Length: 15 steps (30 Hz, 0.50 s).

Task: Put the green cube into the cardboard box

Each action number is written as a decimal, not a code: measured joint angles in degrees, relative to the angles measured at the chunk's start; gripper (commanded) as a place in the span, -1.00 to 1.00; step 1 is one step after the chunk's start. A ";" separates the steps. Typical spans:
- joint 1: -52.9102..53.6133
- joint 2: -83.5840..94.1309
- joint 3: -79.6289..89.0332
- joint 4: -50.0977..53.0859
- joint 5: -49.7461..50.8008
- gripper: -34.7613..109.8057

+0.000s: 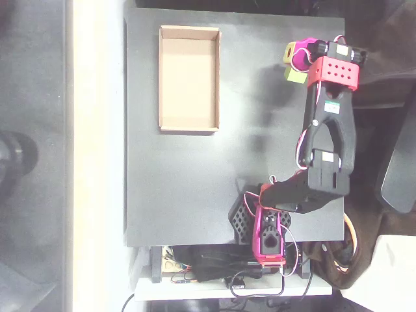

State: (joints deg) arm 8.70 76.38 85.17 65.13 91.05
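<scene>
Black table (195, 188): pincer (294, 63) at green cube (296, 76); labels unreadable.

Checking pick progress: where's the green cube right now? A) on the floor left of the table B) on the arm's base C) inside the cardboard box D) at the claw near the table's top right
D: in the overhead view the green cube sits right by the claw, far right of the cardboard box, whose floor is bare.

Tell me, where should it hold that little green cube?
Across two opposite flat faces of the cube, from above. It is already held in the gripper, and its plain sides suit two fingers.
</scene>
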 measured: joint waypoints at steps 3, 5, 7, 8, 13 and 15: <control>0.00 2.99 0.00 0.09 0.00 -0.35; 0.00 5.01 0.00 0.09 0.00 -0.35; 0.00 6.68 0.00 0.09 0.00 -0.35; 0.00 7.47 0.00 0.09 0.00 -0.35; -0.09 13.71 0.00 0.18 0.00 -0.35; -0.53 16.79 0.00 0.18 0.00 -0.35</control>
State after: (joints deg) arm 8.17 93.16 85.17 65.30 91.05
